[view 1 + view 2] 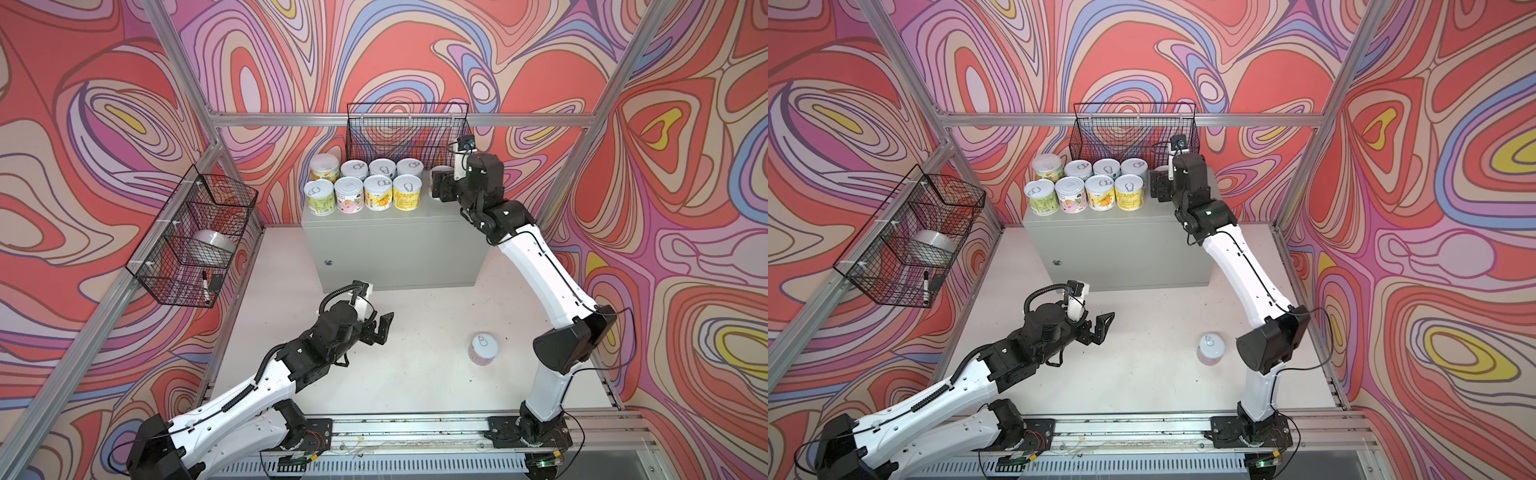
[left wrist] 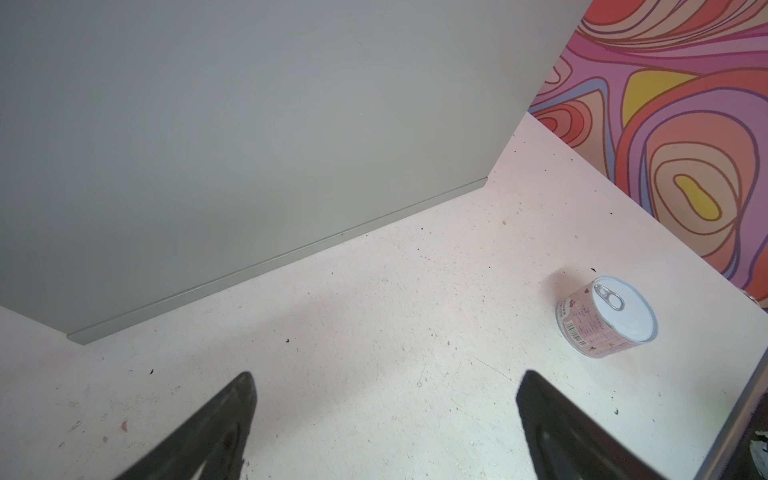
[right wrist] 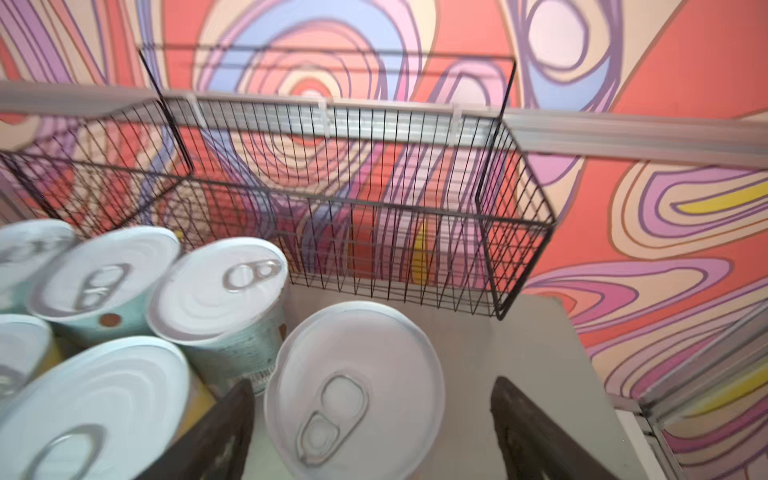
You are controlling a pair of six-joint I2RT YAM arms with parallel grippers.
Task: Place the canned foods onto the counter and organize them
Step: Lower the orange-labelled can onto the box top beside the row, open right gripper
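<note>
On the counter (image 1: 395, 245), eight clustered cans (image 1: 378, 187).

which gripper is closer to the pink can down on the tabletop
Left. The left gripper hovers open, low over the tabletop, with the pink can off toward the right arm's side. The right gripper is up on the counter, open around a silver-lidded can.

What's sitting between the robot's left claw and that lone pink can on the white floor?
Nothing: only bare white tabletop with a few dark specks lies between the open left gripper and the pink can, clearest in the left wrist view.
</note>
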